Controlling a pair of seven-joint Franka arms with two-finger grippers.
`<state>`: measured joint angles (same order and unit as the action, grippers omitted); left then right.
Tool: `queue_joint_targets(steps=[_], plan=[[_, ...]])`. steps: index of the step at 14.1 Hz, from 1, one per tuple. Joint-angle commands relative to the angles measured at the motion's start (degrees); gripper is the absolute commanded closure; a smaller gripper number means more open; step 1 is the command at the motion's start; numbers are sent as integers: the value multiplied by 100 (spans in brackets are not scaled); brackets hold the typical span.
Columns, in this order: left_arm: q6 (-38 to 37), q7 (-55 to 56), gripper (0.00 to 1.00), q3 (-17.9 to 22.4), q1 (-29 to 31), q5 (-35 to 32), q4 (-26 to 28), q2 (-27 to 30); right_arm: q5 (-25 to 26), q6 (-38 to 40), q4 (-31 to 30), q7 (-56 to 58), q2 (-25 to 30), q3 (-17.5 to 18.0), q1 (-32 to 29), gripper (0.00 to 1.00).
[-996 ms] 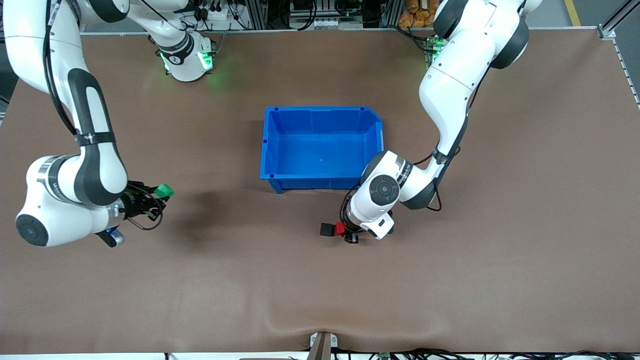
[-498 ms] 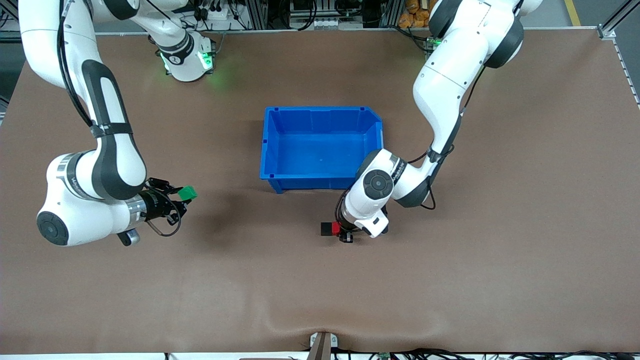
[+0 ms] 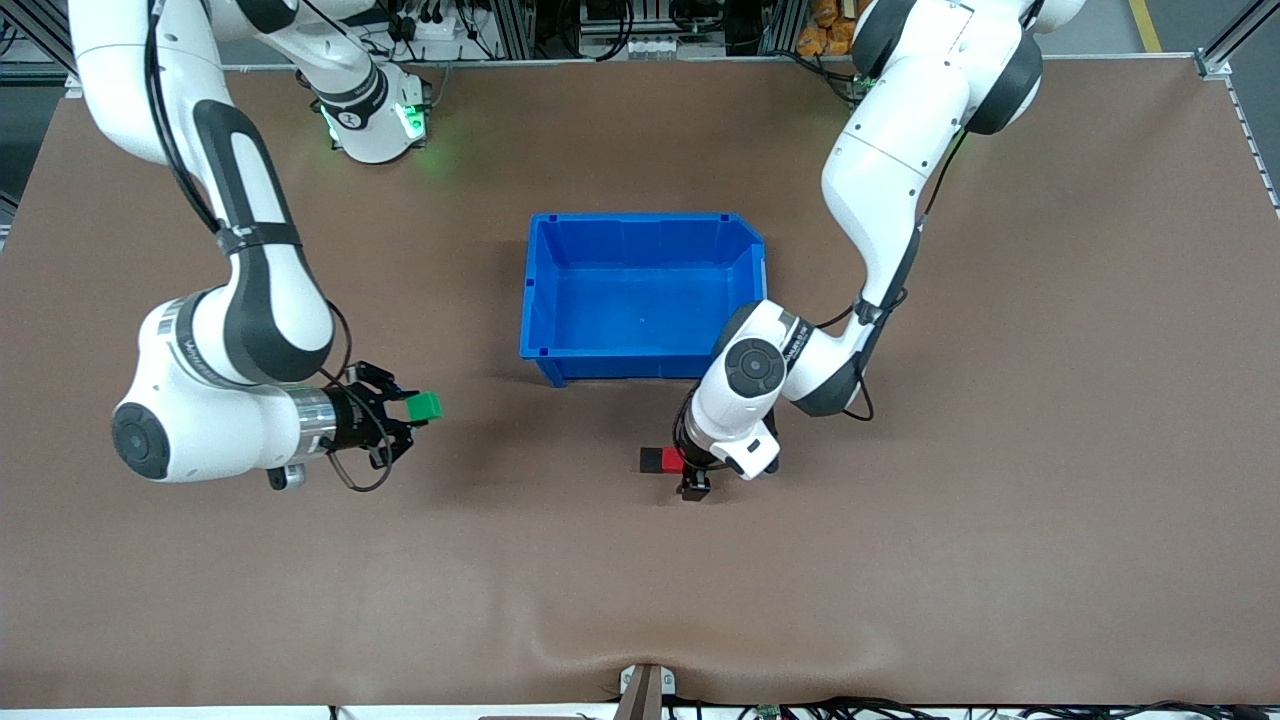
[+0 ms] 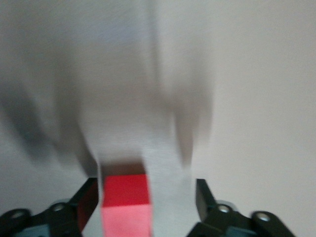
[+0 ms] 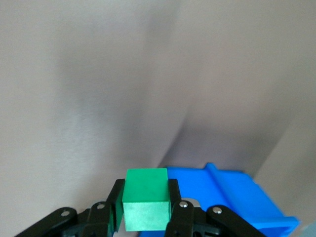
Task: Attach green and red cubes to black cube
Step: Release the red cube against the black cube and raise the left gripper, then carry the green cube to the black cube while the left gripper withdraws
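Note:
The black cube [image 3: 651, 459] sits on the table nearer to the front camera than the blue bin, with the red cube [image 3: 673, 459] touching its side toward the left arm's end. My left gripper [image 3: 689, 474] is low over the table at the red cube. In the left wrist view the red cube [image 4: 125, 197] lies between the open fingers [image 4: 88, 200], with a wide gap on one side. The black cube is hidden there. My right gripper [image 3: 414, 408] is shut on the green cube [image 3: 425, 405] and holds it above the table; the right wrist view shows the green cube [image 5: 145, 202] clamped.
The blue bin [image 3: 640, 218] stands empty in the middle of the table, and its corner shows in the right wrist view [image 5: 232, 197]. Bare brown table lies between the green cube and the black cube.
My right arm has carried the green cube toward the middle of the table, closer to the black cube. My left gripper has shifted slightly toward the front camera; the red and black cubes stay together.

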<state>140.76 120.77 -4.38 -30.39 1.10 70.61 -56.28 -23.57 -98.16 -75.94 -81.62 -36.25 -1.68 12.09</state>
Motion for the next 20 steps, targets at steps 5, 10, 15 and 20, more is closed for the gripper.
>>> queue_joint_targets(steps=[5,10,15,20], plan=[[-1321,-580,0,52,385,-31,102,1231,-191,-940,44,-1153,-118,-43,399,100],[-2369,-1895,0,43,797,-181,173,1857,-420,-1871,53,-1741,-346,-43,741,100],[-1923,-3891,0,60,1454,-215,164,1673,-420,-2619,473,-2550,-917,-43,1154,100],[-1930,-5614,0,8,2212,-180,400,2014,-412,-2883,870,-3069,-1392,-52,1427,100]])
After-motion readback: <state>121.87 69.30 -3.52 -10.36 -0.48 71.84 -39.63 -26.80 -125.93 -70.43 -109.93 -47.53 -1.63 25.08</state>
